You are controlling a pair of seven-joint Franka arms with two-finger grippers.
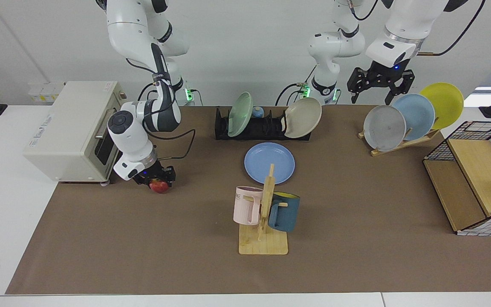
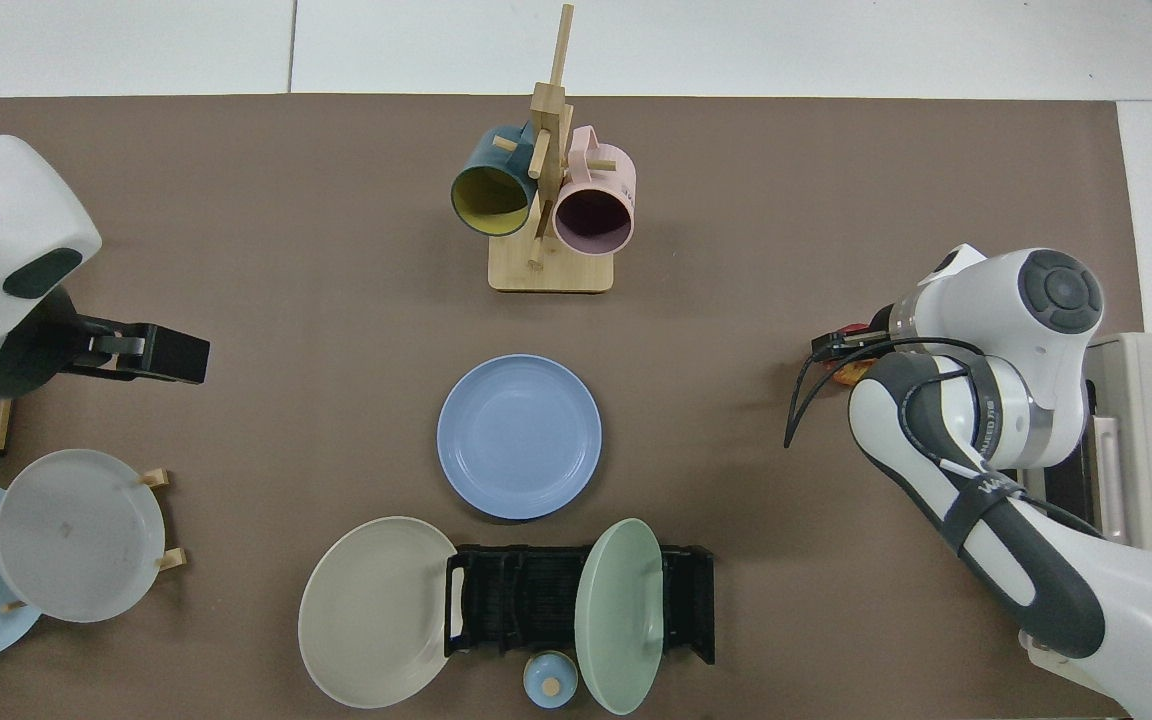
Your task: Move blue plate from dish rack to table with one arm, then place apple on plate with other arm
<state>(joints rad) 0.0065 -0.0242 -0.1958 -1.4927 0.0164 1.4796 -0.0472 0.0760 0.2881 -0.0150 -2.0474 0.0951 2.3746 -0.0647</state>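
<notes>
The blue plate lies flat on the brown table, just in front of the black dish rack. The red and yellow apple sits on the table beside the toaster oven. My right gripper comes down over it, fingers drawn in against its sides. In the top view the arm hides most of the apple. My left gripper hangs open and empty above the wooden plate stand, far from the blue plate.
A mug tree with pink and dark teal mugs stands in front of the blue plate. A green plate and a beige plate lean in the rack. The wooden stand holds a grey plate, a sky-blue one and a yellow one. Toaster oven far left, wire basket far right.
</notes>
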